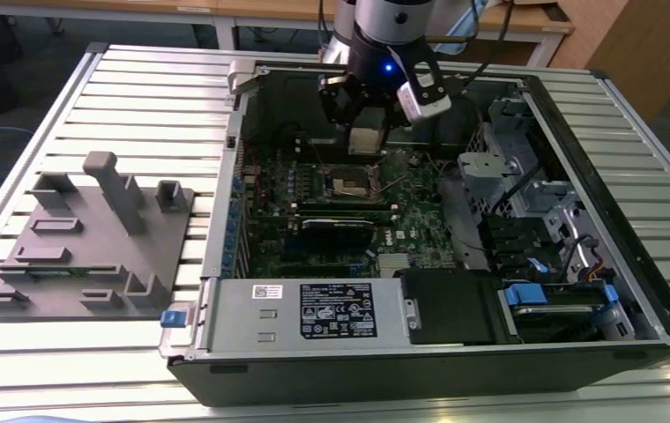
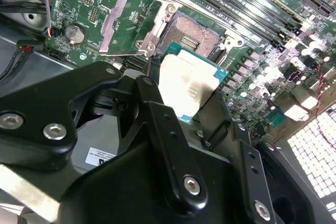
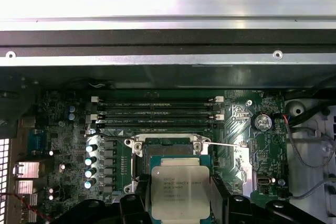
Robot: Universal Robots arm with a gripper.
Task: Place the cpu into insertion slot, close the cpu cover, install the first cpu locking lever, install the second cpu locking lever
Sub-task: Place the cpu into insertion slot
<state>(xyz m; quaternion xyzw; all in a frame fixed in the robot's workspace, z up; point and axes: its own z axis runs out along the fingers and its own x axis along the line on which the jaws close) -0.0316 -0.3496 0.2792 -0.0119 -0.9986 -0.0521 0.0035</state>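
Observation:
My gripper (image 1: 365, 141) hangs inside the open computer case, shut on the cpu (image 1: 365, 138), a flat silver-tan square chip. In both wrist views the cpu (image 2: 186, 85) (image 3: 180, 187) sits between the black fingers (image 2: 157, 124), a little above the green board. The insertion slot (image 1: 351, 182) (image 2: 194, 38) (image 3: 169, 148) lies just beyond the chip, dark-centred and uncovered. The cpu cover (image 2: 112, 27), a silvery frame with a window, is swung open beside the slot. A thin locking lever (image 3: 220, 144) stands raised at the slot's edge.
Long black memory slots (image 3: 157, 107) run past the socket. The case wall (image 3: 168, 35) rises behind them. In the exterior view a grey power supply box (image 1: 311, 310) fills the case's near end, drive bays (image 1: 547, 220) its right, and a grey fixture (image 1: 88, 238) lies on the table at the left.

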